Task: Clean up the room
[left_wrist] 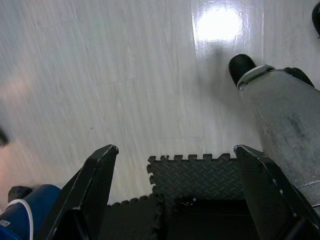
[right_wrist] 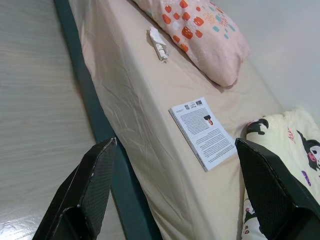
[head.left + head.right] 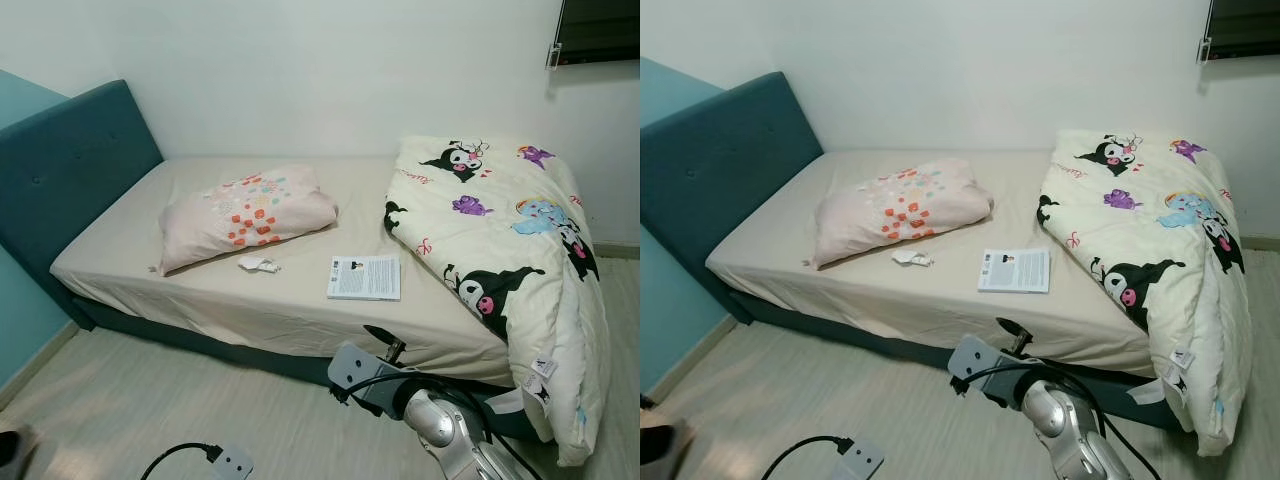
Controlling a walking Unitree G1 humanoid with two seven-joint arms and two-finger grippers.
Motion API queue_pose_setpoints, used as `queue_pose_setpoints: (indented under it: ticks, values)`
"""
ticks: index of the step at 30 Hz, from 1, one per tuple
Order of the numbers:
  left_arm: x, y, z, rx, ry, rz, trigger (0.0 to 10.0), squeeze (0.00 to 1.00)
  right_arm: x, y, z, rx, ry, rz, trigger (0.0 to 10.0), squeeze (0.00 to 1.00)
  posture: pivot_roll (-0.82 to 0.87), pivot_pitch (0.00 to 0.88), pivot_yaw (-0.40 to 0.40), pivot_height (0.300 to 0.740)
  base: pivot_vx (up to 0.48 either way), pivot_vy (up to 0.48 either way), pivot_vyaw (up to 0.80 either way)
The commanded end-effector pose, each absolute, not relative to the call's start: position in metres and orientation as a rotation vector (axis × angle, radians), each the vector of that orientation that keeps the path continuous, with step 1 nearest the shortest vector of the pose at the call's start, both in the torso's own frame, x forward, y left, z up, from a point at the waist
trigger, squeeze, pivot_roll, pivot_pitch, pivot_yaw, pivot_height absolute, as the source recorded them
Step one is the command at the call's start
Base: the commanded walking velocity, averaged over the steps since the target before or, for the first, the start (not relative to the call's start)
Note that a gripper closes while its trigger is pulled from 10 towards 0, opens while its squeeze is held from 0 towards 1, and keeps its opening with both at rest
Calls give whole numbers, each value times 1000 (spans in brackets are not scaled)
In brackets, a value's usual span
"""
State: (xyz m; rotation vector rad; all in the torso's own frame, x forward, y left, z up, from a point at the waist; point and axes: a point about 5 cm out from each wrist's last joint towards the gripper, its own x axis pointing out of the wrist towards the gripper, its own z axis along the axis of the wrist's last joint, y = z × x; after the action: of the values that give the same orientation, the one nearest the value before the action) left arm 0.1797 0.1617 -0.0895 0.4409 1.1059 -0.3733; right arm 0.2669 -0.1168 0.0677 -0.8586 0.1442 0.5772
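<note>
From the left eye view, I judge the step in hand to be reaching for the book (image 3: 364, 277) lying flat on the bed (image 3: 200, 290), between the pillow (image 3: 245, 215) and the bunched cartoon duvet (image 3: 500, 260). To do it well I would bring the arm further over the mattress edge, come down over the book's near edge and slide one finger under the cover, since a thin flat book gives little to pinch. The crumpled paper scrap (image 3: 258, 264) just beside the pillow would be the next pick. My right arm is raised in front of the bed's near edge, the right gripper (image 3: 385, 345) pointing toward the book but well short of it.

The right eye view shows the same layout; the book (image 3: 1015, 270) sits apart from the duvet's edge.

In the left wrist view, the left gripper (image 1: 172, 165) hangs pointing down at the pale floor (image 1: 100, 75) and a dark foam mat (image 1: 195, 175), jaws spread wide and empty.

In the right wrist view, the right gripper (image 2: 175, 160) aims at the bed, the book between its two fingers in line of sight, jaws released and holding nothing.
</note>
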Motion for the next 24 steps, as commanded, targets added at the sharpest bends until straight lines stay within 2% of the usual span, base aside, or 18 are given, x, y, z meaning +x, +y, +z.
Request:
queue_pose_setpoints:
  ticks: [1, 24]
  values:
    - [178, 173, -90, 474, 1128, -366, 10000, 0, 269, -109, 72, -840, 127, 591, 10000, 0, -154, 0, 182, 740, 0, 0, 0]
    - [171, 173, -93, 475, 1146, -374, 10000, 0, 260, -111, 72, -838, 124, 591, 10000, 0, -198, 0, 203, 740, 0, 0, 0]
